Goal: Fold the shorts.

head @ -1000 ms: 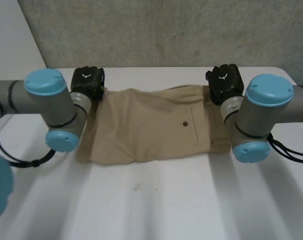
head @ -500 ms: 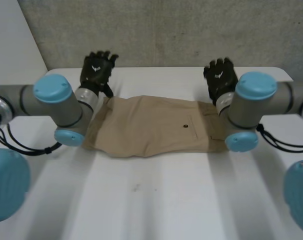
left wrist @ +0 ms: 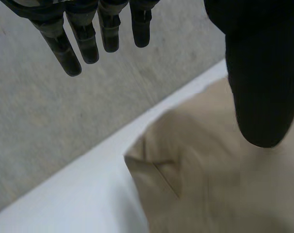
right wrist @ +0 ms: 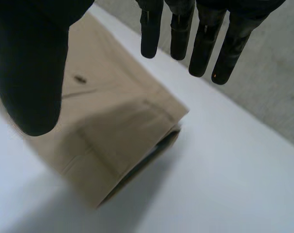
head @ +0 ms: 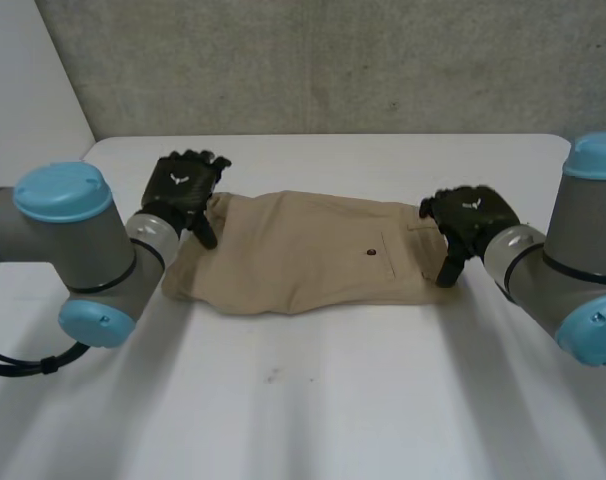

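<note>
Found tan shorts (head: pixel 303 250) folded, lying flat mid-way across the white table (head: pixel 333 400). Observed left hand (head: pixel 183 190) over one end and right hand (head: pixel 468 215) over the other, both with fingers straight, grasping nothing.

A white table (head: pixel 313 400) meets a grey wall (head: pixel 333 60) behind it (rough and speckled, like concrete).

The shorts (head: pixel 303 250) are plain tan, with one small dark button (head: pixel 371 252), and lie on a white desk (head: pixel 333 400). The left hand (head: pixel 180 187) and the right hand (head: pixel 468 215) are black, on grey arms (head: pixel 73 240) with light-blue caps. The wall (head: pixel 333 60) behind is mottled grey.
</note>
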